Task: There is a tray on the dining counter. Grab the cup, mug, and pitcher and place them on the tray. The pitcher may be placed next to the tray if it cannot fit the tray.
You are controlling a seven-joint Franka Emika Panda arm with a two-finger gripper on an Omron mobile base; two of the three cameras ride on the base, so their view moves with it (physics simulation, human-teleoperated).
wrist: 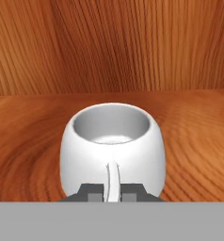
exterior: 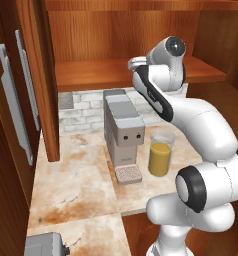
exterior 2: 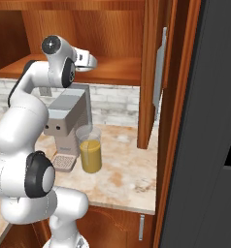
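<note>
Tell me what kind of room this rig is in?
Most likely a home kitchen: a grey coffee machine and a pitcher of orange liquid stand on a marble-look counter against a white brick backsplash, framed by reddish wood cabinets.

Mug (wrist: pixel 112 150) smooth glossy white; shelf (wrist: pixel 189 136) grained wood.

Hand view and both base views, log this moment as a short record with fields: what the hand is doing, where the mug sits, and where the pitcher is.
hand: fingers pinched on the mug's handle, reached into the wooden shelf
mug: white, upright, empty, standing on the shelf
pitcher: clear, orange liquid inside, upright on the counter, beside the coffee machine
held: mug, by its handle
</note>
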